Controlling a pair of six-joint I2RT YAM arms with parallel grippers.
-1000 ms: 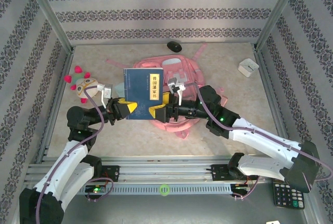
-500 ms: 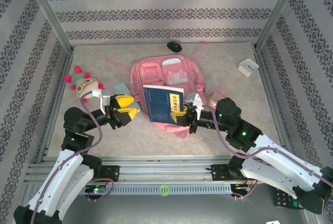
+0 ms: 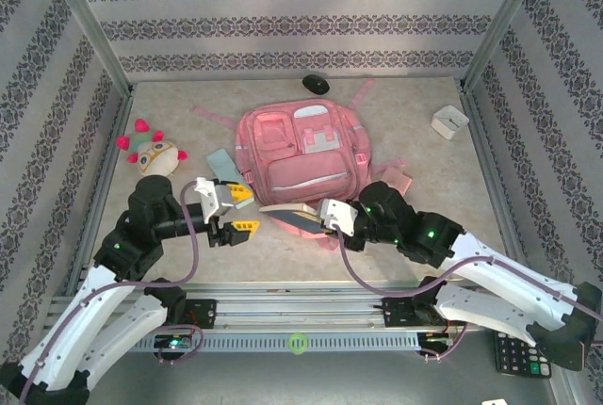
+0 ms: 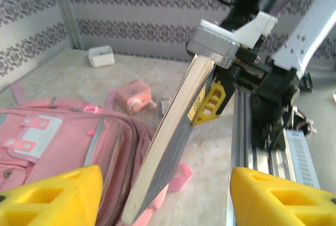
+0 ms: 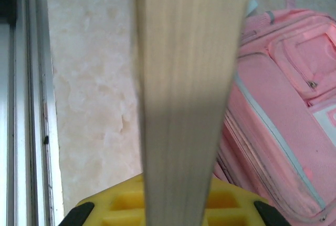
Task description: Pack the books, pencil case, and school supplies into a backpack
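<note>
Book (image 3: 287, 218) | my right gripper (image 3: 318, 220) clamps its edge, left gripper (image 3: 243, 210) gapes empty | I should feed it edge-first into backpack (image 3: 297, 151)

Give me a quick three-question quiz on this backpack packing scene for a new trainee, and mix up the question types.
1. True or false: the left gripper stands open with nothing between its fingers.
2. Which gripper holds the book? A: left gripper. B: right gripper.
3. Fill in: in the overhead view, the pale blue pencil case lies at the pink backpack's ___ side.
Key: 1 true; 2 B; 3 left.
</note>
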